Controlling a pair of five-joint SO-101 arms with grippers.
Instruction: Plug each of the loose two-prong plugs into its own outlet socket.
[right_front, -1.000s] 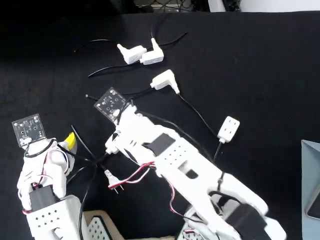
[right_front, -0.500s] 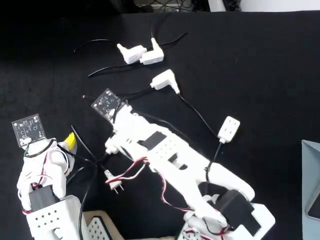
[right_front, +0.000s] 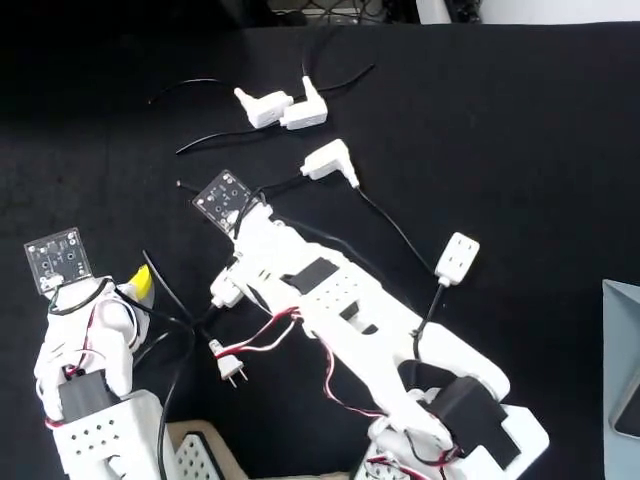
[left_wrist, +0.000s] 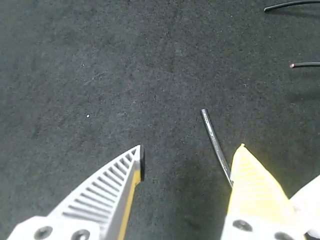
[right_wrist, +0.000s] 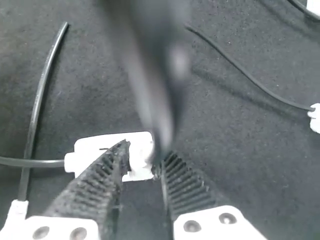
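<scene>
Right wrist view: ribbed fingers (right_wrist: 186, 184) tight around blocky white plug (right_wrist: 95, 148); left fingers (left_wrist: 111, 186) apart, empty.

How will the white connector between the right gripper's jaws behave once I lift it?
The white connector looks like moulded plastic, so probably light and stiff. Its thin black cord lies on the cloth, so it will likely trail and tug. The right gripper holds one end, so it may swivel.

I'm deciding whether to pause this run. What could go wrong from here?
The right gripper pinches the white connector only at one end, so it may twist or slip out. A black cable hangs close across that gripper and could snag if the arm moves.
</scene>
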